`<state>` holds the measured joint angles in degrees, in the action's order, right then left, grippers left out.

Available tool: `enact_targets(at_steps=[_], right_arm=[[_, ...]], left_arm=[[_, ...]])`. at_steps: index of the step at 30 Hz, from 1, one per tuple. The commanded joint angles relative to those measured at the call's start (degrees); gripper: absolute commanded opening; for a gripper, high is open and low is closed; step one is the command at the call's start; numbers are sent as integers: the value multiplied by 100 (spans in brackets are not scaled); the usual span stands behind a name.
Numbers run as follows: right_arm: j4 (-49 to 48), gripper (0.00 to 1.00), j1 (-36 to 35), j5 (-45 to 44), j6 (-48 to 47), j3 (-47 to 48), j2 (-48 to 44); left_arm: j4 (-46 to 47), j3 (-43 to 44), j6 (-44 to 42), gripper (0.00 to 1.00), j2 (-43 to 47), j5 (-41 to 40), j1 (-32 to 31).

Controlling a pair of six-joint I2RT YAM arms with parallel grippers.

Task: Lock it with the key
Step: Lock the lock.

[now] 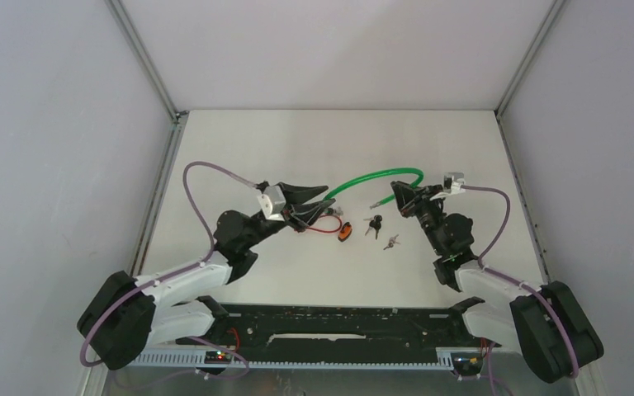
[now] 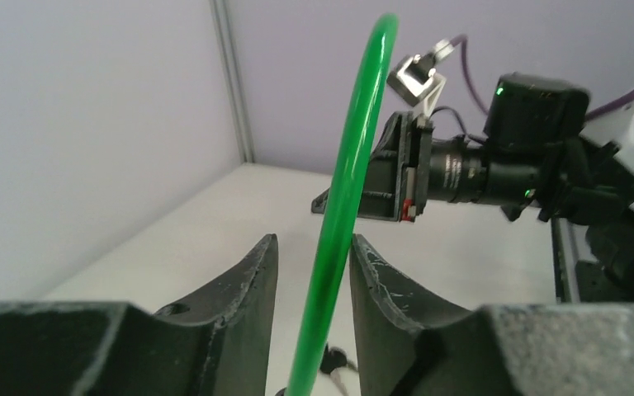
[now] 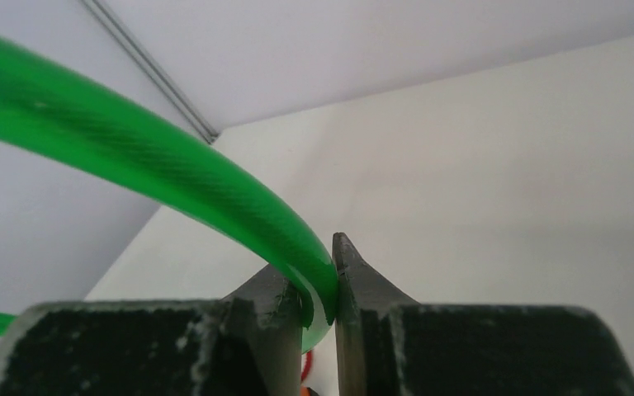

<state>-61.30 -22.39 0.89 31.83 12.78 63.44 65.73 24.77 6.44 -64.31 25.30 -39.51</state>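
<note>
A green cable [image 1: 376, 175] arcs above the table between my two grippers. My right gripper [image 1: 398, 191] is shut on one end of it, and in the right wrist view the cable [image 3: 173, 177] is pinched between the fingers of the right gripper [image 3: 319, 280]. My left gripper [image 1: 320, 198] is open around the other stretch. There the cable [image 2: 347, 190] runs between the fingers of the left gripper [image 2: 312, 252], leaning on the right one with a gap to the left one. The orange lock body [image 1: 346, 232] lies on the table. Two dark keys [image 1: 374, 223] [image 1: 391, 242] lie beside it.
A red wire loop [image 1: 324, 228] lies by the lock body, under the left gripper. A metal cable tip [image 1: 377, 202] hangs near the right gripper. Grey walls with metal rails [image 1: 158, 177] enclose the white table [image 1: 297, 140] on three sides.
</note>
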Motion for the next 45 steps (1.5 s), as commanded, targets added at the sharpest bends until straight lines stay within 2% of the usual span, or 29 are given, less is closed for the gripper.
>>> enact_targets(at_steps=[1,8,16,19,21,22,31,36,40,45], right_arm=[[138,0,-125,-565,-335,-12,-10],[300,0,-185,-726,-332,23,-130],[1175,0,-163,-1420,282,252,-143],[1363,0,-116,-1649,476,258,-171],[1504,0,-87,-1721,595,276,-173],[1521,0,-55,-1714,642,278,-174],[1393,0,13,-1423,787,278,-74],[1359,0,24,-1366,771,269,-79],[1323,0,28,-1315,787,269,-47],[1225,0,36,-1207,871,267,30]], left_arm=[[-1375,335,-631,42,275,-383,44],[-1793,565,-920,46,85,-471,48],[-1722,652,-829,50,-292,-386,16],[-1705,702,-792,55,-470,-432,-7],[-1692,713,-778,68,-579,-459,-15],[-1695,721,-771,69,-630,-505,-21],[-1605,956,-787,70,-1387,-1361,-15],[-1380,1220,-681,70,-1949,-1545,-11],[-1279,1325,-303,70,-2303,-1982,46],[-1282,1397,46,66,-2530,-1800,249]])
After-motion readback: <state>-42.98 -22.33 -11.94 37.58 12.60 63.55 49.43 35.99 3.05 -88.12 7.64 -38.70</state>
